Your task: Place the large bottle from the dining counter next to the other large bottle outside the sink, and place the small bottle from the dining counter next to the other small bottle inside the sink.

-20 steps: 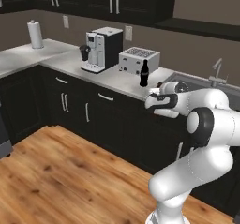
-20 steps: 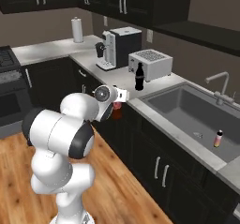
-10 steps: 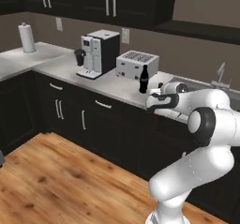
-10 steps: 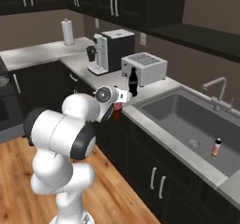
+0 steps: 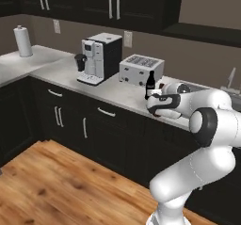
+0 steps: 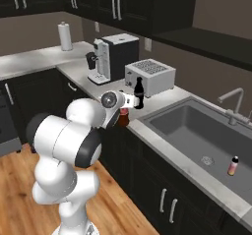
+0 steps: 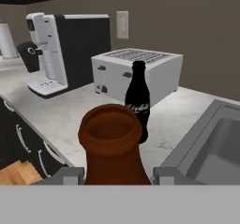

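Carrying the brown bottle [image 7: 110, 145] between its partly closed jaws, the gripper [image 7: 112, 175] hangs at the worktop edge, just short of the black bottle [image 7: 137, 101]. Left of that black bottle stand the coffee machine [image 5: 97, 57] and, nearer, the toaster [image 5: 140, 69]; the black bottle itself is upright in front of the toaster's right end; right of it lies the sink [image 6: 206, 131], with a small bottle [image 6: 233, 165] standing on its floor near the far right corner. The likeliest trouble is a knock: the held bottle hangs just short of the black bottle, so a careless forward push could tip it toward the toaster or the sink. Setting down too close to the sink rim could also let the brown bottle topple into the basin. Against the earlier frames, the whole kitchen has slid across both base views, so the base has driven toward the cabinets and the sink now sits fuller in the right view; the arm's pose and grip look unchanged.
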